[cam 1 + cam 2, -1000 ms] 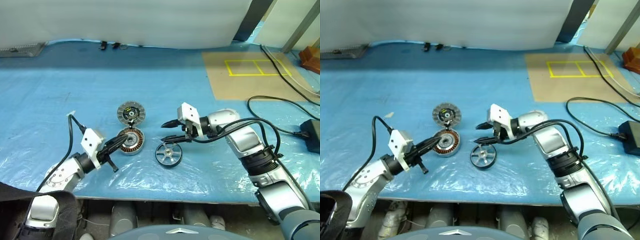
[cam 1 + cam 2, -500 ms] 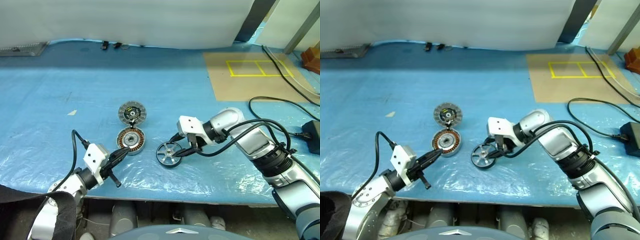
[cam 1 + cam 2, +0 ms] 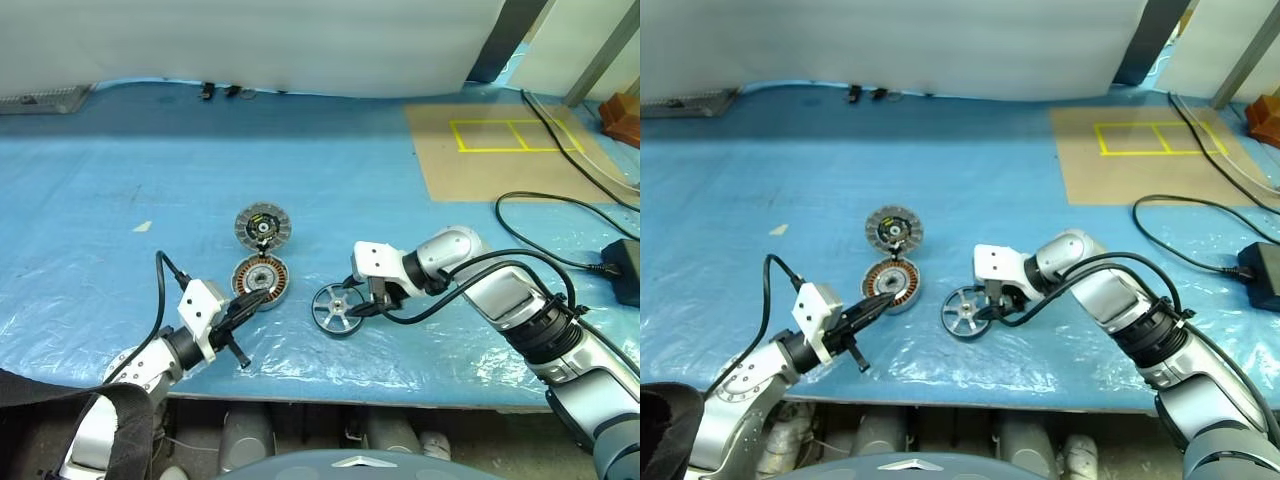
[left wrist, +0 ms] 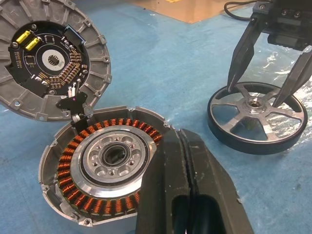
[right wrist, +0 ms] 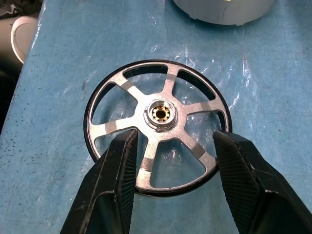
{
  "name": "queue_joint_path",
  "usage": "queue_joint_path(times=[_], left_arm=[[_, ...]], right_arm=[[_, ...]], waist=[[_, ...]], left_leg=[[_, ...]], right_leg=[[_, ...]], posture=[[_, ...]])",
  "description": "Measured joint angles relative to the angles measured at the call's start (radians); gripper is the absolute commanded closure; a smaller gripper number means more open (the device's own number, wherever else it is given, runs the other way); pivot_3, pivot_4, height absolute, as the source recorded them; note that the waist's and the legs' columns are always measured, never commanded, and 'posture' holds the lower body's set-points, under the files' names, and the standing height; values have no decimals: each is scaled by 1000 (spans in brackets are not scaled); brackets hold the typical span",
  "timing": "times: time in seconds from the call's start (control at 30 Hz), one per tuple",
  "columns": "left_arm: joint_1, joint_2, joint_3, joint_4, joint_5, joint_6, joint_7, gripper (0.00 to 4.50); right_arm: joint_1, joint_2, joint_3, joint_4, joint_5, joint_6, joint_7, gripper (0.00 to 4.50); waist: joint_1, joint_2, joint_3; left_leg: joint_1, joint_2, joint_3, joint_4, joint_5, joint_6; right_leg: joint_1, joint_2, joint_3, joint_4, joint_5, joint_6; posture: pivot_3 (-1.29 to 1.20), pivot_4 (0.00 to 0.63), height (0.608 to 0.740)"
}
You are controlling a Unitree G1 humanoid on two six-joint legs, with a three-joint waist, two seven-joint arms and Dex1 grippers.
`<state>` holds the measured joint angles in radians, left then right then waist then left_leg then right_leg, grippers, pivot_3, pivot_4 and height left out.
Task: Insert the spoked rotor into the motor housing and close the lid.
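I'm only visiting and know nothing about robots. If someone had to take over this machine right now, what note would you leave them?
Left gripper: shut, empty, at the near edge of the shallow silver motor housing with copper windings.
Right gripper: open, fingers straddling the dark-rimmed, silver-spoked rotor, not yet closed on it.
The rotor lies flat on the blue plastic-covered table, right of the housing.
The grey slotted lid lies open behind the housing, circuit side up.
Done: nothing inserted.
Left: grip the rotor, seat it in the housing, close the lid.

The spoked rotor [image 5: 158, 126] has bright brushed-metal spokes inside a dark matt rim; beside it, the motor housing [image 4: 105, 165] shows glossy copper windings in dull grey metal; crinkled glossy blue plastic sheet [image 3: 120, 180] covers the desk.
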<state>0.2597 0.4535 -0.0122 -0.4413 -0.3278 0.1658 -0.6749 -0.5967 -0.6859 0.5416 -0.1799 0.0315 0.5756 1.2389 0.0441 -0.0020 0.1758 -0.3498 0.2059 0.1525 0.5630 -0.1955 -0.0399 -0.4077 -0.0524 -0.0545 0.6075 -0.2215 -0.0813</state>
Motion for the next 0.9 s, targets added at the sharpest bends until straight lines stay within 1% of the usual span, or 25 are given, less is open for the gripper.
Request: queue_joint_path(times=[0.6,0.9], left_arm=[[-12,1,1,0,0,14,7,4491],[-13,10,5,1,0,14,5,4491]], right_arm=[[-3,12,21,5,-17,-5,-2,2009],[-33,1,11,-14,-8,2,31,2009]], waist=[[0,0,0],[0,0,0]], left_leg=[[0,0,0,1,0,0],[0,0,0,1,0,0]], right_leg=[[0,0,0,1,0,0],[1,0,0,1,0,0]], posture=[[0,150,740],[0,150,740]])
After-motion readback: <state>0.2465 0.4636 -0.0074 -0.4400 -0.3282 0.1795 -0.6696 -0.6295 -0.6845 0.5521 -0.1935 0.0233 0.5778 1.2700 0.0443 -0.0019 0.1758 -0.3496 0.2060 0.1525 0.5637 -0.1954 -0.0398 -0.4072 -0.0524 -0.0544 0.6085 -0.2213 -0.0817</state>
